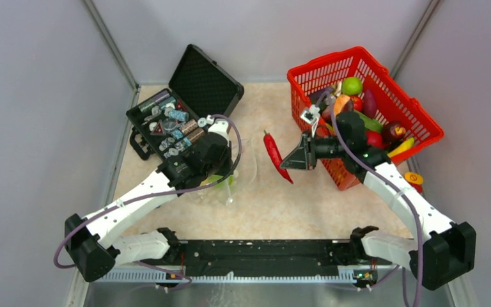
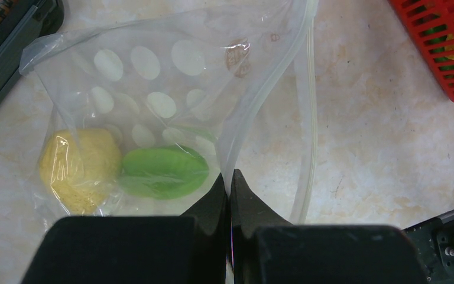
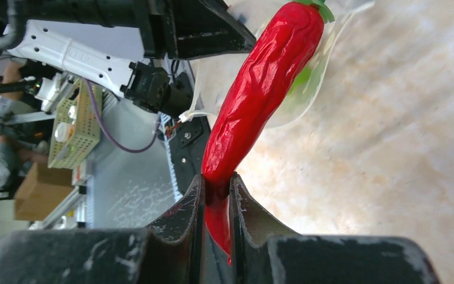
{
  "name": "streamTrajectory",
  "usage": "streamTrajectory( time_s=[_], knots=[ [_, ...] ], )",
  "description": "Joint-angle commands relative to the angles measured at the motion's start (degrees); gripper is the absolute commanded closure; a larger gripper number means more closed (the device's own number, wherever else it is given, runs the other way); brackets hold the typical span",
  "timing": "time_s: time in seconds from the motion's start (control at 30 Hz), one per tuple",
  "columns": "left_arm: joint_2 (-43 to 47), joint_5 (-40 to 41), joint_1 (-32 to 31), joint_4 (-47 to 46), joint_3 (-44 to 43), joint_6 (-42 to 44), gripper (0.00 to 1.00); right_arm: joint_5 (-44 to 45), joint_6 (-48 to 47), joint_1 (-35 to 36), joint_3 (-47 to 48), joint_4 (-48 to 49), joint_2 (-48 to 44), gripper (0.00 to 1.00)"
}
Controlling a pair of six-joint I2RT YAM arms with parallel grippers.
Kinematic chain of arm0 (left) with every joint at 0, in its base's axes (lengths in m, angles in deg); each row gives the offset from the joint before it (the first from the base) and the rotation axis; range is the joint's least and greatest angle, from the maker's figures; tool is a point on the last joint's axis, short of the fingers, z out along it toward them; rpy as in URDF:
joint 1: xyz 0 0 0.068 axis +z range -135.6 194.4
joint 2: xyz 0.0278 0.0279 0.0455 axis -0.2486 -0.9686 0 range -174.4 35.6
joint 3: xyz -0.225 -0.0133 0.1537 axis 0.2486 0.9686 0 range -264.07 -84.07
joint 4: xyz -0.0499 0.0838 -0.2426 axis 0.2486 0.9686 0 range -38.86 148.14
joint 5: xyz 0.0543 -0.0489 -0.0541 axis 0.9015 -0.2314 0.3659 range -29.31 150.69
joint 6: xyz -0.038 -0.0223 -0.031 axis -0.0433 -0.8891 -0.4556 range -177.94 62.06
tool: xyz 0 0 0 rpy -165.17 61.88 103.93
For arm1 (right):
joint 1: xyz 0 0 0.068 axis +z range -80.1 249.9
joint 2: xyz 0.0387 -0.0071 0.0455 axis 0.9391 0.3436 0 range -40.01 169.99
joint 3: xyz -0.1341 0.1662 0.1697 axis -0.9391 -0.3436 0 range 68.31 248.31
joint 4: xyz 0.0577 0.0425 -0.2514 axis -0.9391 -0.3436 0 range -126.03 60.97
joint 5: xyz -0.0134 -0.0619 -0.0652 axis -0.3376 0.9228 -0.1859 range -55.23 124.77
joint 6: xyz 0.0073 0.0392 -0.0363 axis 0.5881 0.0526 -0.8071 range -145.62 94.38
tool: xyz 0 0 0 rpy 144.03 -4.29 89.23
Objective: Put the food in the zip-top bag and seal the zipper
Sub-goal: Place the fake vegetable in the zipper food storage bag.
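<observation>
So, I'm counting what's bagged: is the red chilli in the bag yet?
Out. The red chilli is clamped in the right gripper, outside the zip-top bag.

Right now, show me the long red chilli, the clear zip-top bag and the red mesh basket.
Long red chilli [image 3: 260, 89], right wrist view, middle.
Clear zip-top bag [image 2: 153, 71], left wrist view, upper panel.
Red mesh basket [image 1: 323, 62], top external view, rim.

case [image 1: 204, 82] back left, basket [image 1: 319, 71] back right, bag [image 2: 171, 77] and pepper [image 1: 273, 153] between

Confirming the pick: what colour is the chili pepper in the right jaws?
Glossy red chili pepper, green stem; best in right wrist view.
</observation>
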Motion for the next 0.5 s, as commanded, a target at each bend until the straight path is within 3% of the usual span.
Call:
streamTrajectory(
  time_s=[0.0, 0.2, 0.47],
  knots=[
    [1.6, 0.4, 0.3, -2.5, 0.7, -0.3, 1.00, 3.4, 4.3, 3.3, -0.2, -0.9, 2.6, 1.00],
    [1.1, -0.6, 0.3, -2.5, 1.0, 0.0, 1.00, 2.9, 11.0, 9.9, -3.3, 6.6, 3.6, 1.00],
    [0.9, -1.5, 0.3, -2.1, 0.5, 0.2, 1.00, 6.7, 5.7, 19.1, 1.1, -1.1, 13.4, 1.00]
  ],
)
